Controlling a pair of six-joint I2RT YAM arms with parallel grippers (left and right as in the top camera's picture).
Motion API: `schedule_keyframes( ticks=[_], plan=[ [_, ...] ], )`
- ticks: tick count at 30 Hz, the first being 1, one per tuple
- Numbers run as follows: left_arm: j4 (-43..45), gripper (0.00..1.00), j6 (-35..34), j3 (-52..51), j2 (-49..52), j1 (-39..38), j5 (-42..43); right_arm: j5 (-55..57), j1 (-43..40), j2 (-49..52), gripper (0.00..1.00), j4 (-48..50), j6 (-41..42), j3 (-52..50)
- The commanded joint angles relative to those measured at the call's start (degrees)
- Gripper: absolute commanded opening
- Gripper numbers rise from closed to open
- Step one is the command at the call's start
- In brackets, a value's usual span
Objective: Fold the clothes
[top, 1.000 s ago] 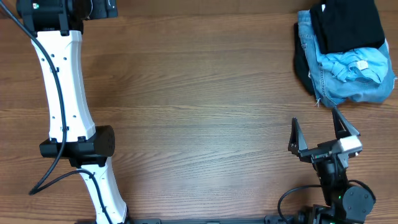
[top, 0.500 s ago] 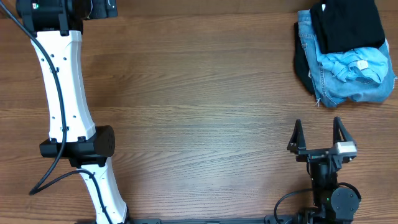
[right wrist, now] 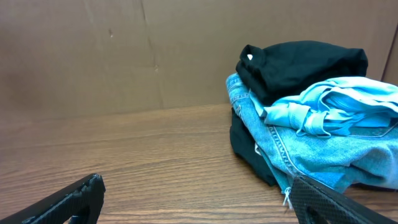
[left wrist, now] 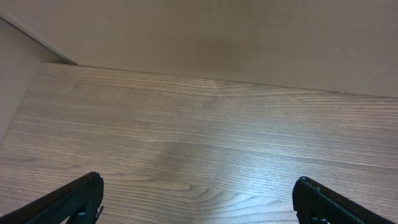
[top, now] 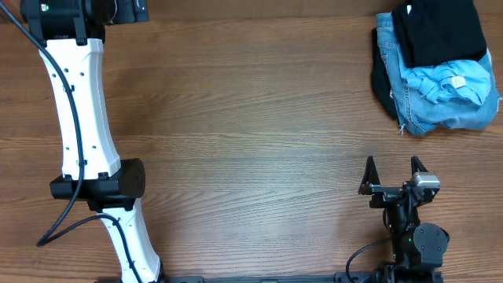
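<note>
From above: the plain black short-sleeved T-shirt (top: 436, 31) of soft fabric sits bunched on top of a pile in the far right corner of the wood-grain table (top: 251, 118). A small white label (top: 409, 9) peeks out at its edge. Under it are rumpled blue denim jeans (top: 387, 43) with a frayed hem and a crumpled light blue shirt (top: 452, 79). Lying on top, the black one should lift off first, I reckon, and the bare middle of the table looks like the place to fold it. The right gripper (top: 391, 167) is down by the near edge, well apart from the pile, fingers spread wide, nothing between them. The white left arm (top: 78, 118) runs up the far left side, and its pincer is cut off by the frame here.

Left wrist: the left gripper (left wrist: 198, 186) shows two dark fingertips wide apart and empty, with only smooth, faintly glossy wood grain beneath.

Right wrist: the fingers are spread the same way and aimed at the pile, a fair line for a reach. The T-shirt is matte and slumped, the denim stiff and stitched. A dark edge shows under the jeans, and I can't tell what it belongs to.
</note>
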Motion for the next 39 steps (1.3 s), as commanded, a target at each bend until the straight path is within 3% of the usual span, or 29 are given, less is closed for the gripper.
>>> schedule_keyframes(
  ticks=[1,25,29,34,39],
  plan=[
    [0.2,1.00,-0.6,-0.1,0.2,-0.2,-0.5,0.6,0.4,-0.5,1.00,0.2,0.3,-0.6],
    [0.2,1.00,-0.6,-0.1,0.2,-0.2,0.1,0.5,0.4,-0.5,1.00,0.2,0.3,-0.6],
    [4.3,1.00,-0.4,-0.1,-0.6,0.9,-0.5,0.6,0.4,-0.5,1.00,0.2,0.3,-0.6],
    [5.4,1.00,-0.3,-0.1,-12.6,2.9,-2.5,0.6,0.4,-0.5,1.00,0.2,0.3,-0.6],
    [1.3,1.00,-0.3,-0.1,-32.4,2.9,-3.2,0.6,0.4,-0.5,1.00,0.2,0.3,-0.6]
  ],
)
